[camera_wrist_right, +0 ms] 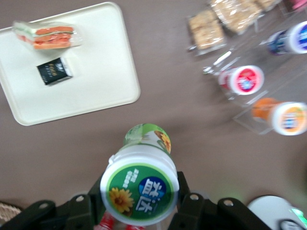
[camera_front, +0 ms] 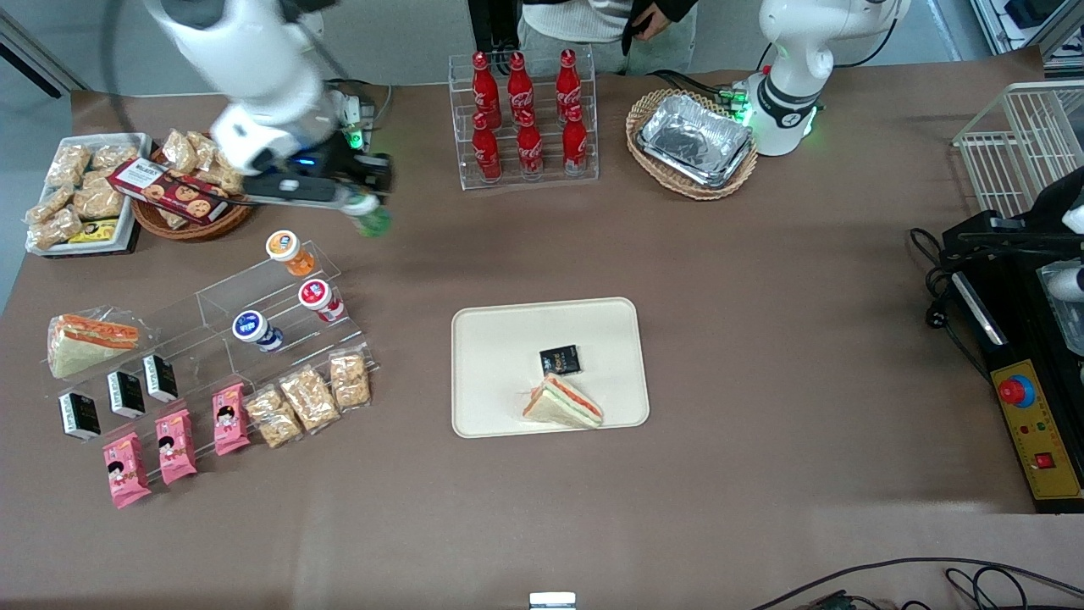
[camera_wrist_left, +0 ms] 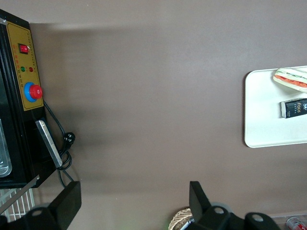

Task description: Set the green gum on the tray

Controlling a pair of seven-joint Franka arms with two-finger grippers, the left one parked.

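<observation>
**Holding the green gum in the air, well apart from the tray**

Gripping the green gum (camera_wrist_right: pixel 143 184) is what I see my gripper (camera_front: pixel 366 206) doing; its two fingers are clamped on the bottle from either side, just under the white lid, and the wrist camera looks straight onto the green-and-blue label. From the front, the green gum (camera_front: pixel 371 219) hangs above the brown table (camera_front: pixel 762 339), clear of the surface, and lies tilted, green body pointing out past the fingertips. It sits farther from the front camera than the clear acrylic display rack (camera_front: pixel 254 322), toward the working arm's end of the table; the orange bottle (camera_front: pixel 289 252) on the rack's top step is the nearest thing to it, with the red bottle (camera_front: pixel 320 299) and the blue bottle (camera_front: pixel 257 329) on lower steps.

The tray (camera_front: pixel 500 373) lies flat near the table's middle, well apart from the gripper and nearer the front camera; it carries a wrapped sandwich (camera_front: pixel 562 403) and a small black packet (camera_front: pixel 560 360), the two close together but not touching. The wrist camera shows the same tray (camera_wrist_right: pixel 96 81) above and left of the bottle in its picture.

Beside the arm I can see a wicker basket of snacks (camera_front: pixel 188 191) with a red biscuit box (camera_front: pixel 163 188) laid across it; a rack of red cola bottles (camera_front: pixel 525 114) stands farther from the front camera than the tray.
</observation>
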